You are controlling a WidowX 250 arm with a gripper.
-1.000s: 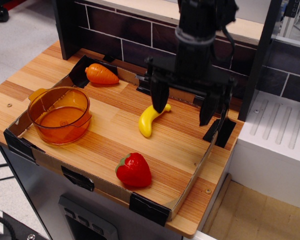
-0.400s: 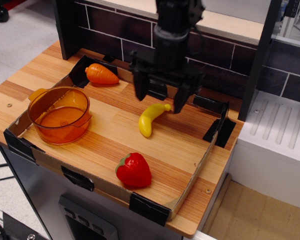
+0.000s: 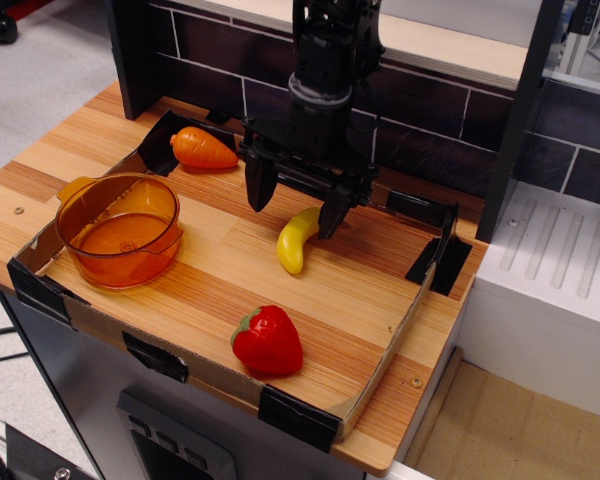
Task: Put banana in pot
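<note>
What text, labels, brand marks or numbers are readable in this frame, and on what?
None readable.
The banana, pot, carrot and strawberry carry no visible print.
The gripper and the arm above it are plain black, with no legible marking.
The wooden board and the dark tiled wall show no lettering.

Single view: high front-corner vantage, angled down across wooden table (image 3: 380, 300) toward tiled back wall (image 3: 220, 60), mid-range.
</note>
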